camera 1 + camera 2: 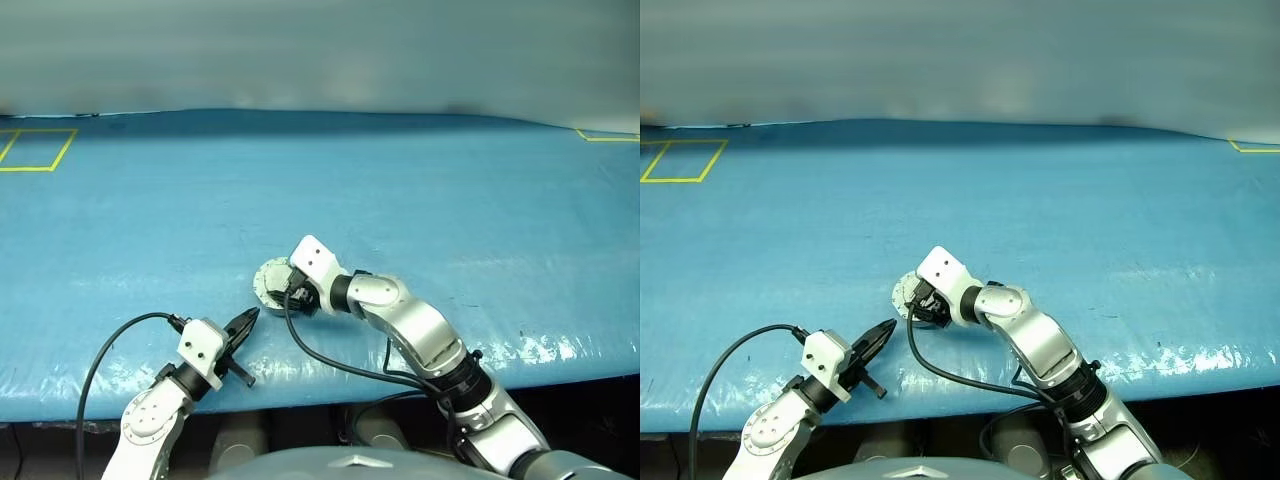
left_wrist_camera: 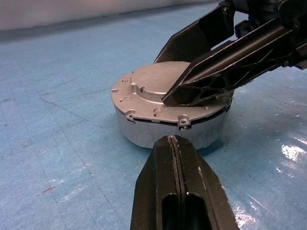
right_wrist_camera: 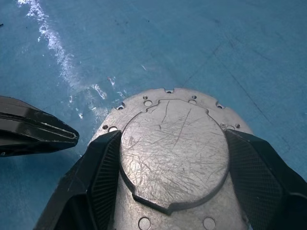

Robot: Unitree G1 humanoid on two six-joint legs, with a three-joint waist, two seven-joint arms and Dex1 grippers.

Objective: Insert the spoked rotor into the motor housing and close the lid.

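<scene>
Lid (image 2: pixel 158 86): down flat on motor housing (image 2: pixel 168 132), scratched face up.
Housing: on blue table (image 1: pixel 450 200), near front edge.
Right gripper (image 3: pixel 172 191): fingers spread, straddling lid.
Left gripper (image 1: pixel 243 325): fingers pressed together, empty, at housing's 7 o'clock.

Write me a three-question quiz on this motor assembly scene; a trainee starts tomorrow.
1. True or false: the round grey metal lid lies closed on the grey metal motor housing.
2. Which gripper is shut? A left B right
3. What do the right gripper's black fingers flank?

Key: 1 true. 2 A. 3 the raised plate on the lid's top, one finger at each side.
</scene>
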